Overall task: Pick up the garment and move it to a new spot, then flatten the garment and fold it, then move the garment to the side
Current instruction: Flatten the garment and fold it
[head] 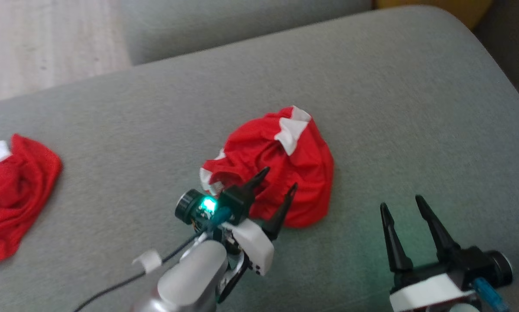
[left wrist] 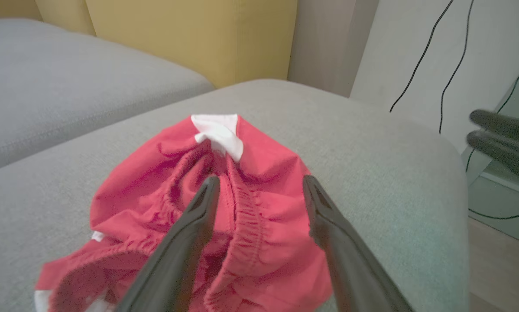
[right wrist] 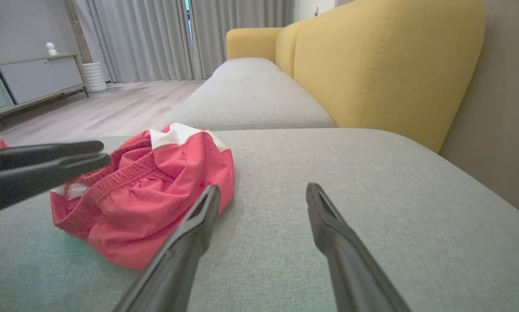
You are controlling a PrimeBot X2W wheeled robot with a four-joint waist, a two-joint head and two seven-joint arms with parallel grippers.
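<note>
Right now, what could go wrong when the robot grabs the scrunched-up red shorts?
1. The red shorts lie in a crumpled heap, and the open left gripper sits over one bunched fold, so it may lift them twisted and hard to flatten.
2. It may dig into the soft grey cushion.
3. A second red garment lies toward the robot's left; a move that way could mix the two.

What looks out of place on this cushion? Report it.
The red garment lies crumpled in a heap on the grey cushion, waistband bunched. A second red garment sits rumpled to its left. Nothing looks damaged.
</note>
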